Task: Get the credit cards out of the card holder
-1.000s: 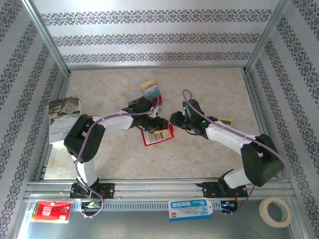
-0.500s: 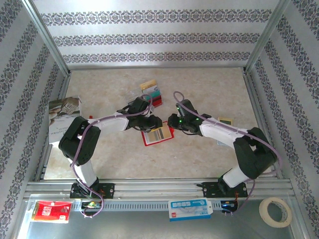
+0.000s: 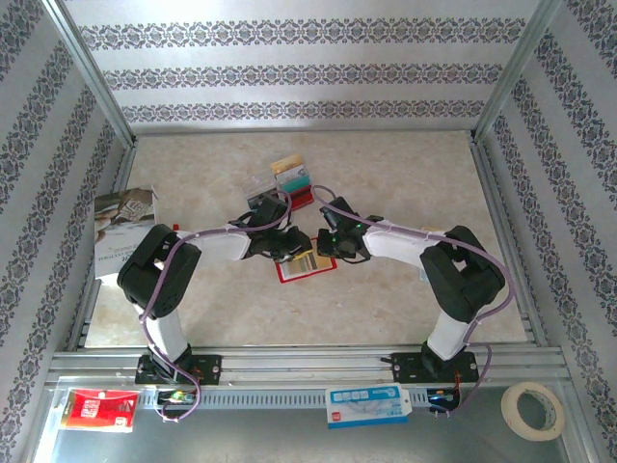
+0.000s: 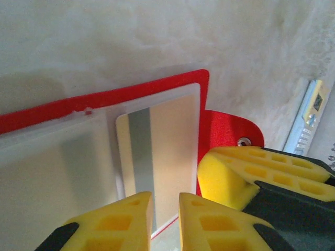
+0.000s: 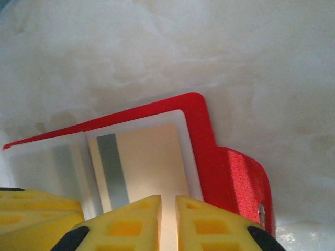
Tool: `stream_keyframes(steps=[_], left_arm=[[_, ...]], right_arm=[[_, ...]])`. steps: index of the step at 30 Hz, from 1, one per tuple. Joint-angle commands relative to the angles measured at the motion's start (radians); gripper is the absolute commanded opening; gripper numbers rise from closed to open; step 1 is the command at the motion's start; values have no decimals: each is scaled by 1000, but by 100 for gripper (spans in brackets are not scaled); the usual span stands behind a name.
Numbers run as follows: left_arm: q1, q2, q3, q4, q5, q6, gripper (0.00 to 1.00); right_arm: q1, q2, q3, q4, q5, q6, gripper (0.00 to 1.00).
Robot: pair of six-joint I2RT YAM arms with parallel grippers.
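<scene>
The red card holder [image 3: 307, 269] lies open on the table with its pale pocket side up [image 4: 104, 97] [image 5: 209, 149]. A tan card with a grey stripe [image 4: 167, 146] [image 5: 149, 162] sits in its right pocket. My left gripper [image 3: 291, 251] [image 4: 165, 222] hangs over the holder's far edge, its jaws a narrow slit apart with nothing between them. My right gripper [image 3: 322, 244] [image 5: 168, 222] is beside it, jaws nearly together, and the tan card runs into the slit. A right fingertip [image 4: 246, 175] covers the holder's tab.
Several loose cards [image 3: 292, 177] lie in a pile just behind the grippers. A printed magazine [image 3: 120, 227] rests by the left wall. On the front rail are a red-and-white packet [image 3: 96, 407], a blue-and-white pack [image 3: 366, 403] and a tape roll [image 3: 533, 409].
My right arm has lowered its gripper over the holder beside the left gripper. The left gripper has shifted slightly over the holder.
</scene>
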Motion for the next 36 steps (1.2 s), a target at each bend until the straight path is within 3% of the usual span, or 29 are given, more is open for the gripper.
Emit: stream_keyframes(steps=[1,10,15,24,36], left_arm=[[-17,20,-12,-8,-34,0,20],[-17,47,-25,-54,-66,27,24],[-16,49,-35,-57,-84,35,25],[-4,58,-79,52,-23,17,19],[20,-5,-80,58,46,62,18]], right_arm=[[10,29,32,-48,46,-20,17],[9,73,31,-67,50,-11,22],[-1,79,9,-36,-14,9,22],[-16,73,-25,7,-111,31,20],[-22,67,-25,-7,-79,23,19]])
